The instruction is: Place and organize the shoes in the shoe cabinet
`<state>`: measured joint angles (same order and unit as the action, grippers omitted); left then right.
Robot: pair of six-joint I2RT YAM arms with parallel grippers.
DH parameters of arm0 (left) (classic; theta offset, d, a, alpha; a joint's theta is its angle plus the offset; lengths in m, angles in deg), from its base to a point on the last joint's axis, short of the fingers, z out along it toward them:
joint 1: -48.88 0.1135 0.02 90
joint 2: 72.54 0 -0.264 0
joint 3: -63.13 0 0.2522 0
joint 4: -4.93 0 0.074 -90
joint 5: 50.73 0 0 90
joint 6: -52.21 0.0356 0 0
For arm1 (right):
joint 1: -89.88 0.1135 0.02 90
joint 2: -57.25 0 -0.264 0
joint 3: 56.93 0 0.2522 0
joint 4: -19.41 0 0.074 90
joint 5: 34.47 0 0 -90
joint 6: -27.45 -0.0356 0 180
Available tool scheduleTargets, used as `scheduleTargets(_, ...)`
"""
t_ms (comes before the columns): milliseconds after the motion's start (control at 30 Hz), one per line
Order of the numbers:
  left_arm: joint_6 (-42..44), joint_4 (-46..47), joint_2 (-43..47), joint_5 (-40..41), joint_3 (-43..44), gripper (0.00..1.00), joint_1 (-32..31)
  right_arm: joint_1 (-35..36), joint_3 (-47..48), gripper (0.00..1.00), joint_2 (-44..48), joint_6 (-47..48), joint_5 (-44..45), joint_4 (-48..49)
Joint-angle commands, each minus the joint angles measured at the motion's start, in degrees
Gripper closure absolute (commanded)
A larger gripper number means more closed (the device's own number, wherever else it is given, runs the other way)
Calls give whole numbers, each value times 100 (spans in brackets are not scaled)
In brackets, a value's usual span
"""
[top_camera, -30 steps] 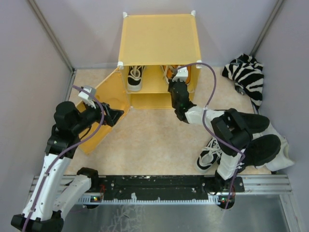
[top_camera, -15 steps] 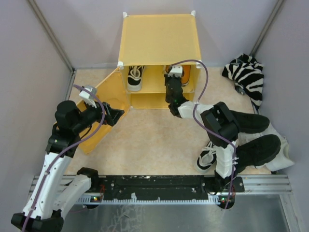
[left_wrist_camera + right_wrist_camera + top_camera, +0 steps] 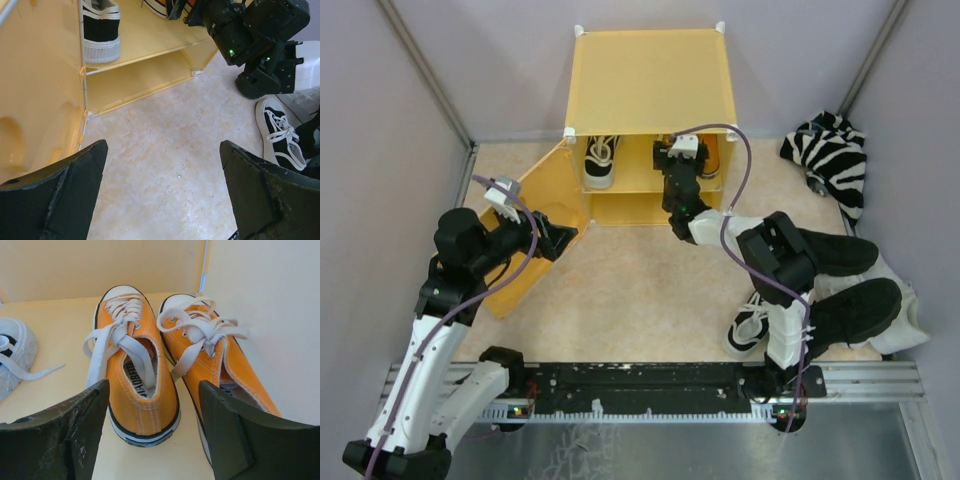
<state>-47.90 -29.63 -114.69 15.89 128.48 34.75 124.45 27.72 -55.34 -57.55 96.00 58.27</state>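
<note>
The yellow-orange shoe cabinet [image 3: 650, 90] stands at the back with its door [image 3: 525, 225] swung open to the left. One black-and-white shoe [image 3: 601, 160] sits on the left of the inner shelf [image 3: 150, 42]. Both orange shoes [image 3: 132, 375] [image 3: 215, 360] stand side by side on the right of that shelf, toes inward. My right gripper [image 3: 154, 390] is open inside the cabinet, its fingers either side of the left orange shoe's heel. The other black-and-white shoe [image 3: 752, 320] lies on the floor beside the right arm. My left gripper [image 3: 162, 150] hangs open over bare floor near the door.
A zebra-striped cloth [image 3: 832, 155] is bunched at the back right. Two bulky black items on white fabric [image 3: 865, 300] fill the right side. Grey walls close in on three sides. The lower cabinet compartment [image 3: 140, 80] holds nothing I can see.
My right arm pushed deeper into the cabinet, then its jaws opened wide, leaving the orange shoe on the shelf. The left arm has not moved.
</note>
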Motion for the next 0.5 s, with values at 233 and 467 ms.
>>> scheduleTargets(233,79,41,49,-2,61,1,-28,502,-673,23,1735,-3,-81,-399)
scheduleTargets(467,48,82,68,23,36,1,-28,904,-1405,23,3089,-584,474,-1746)
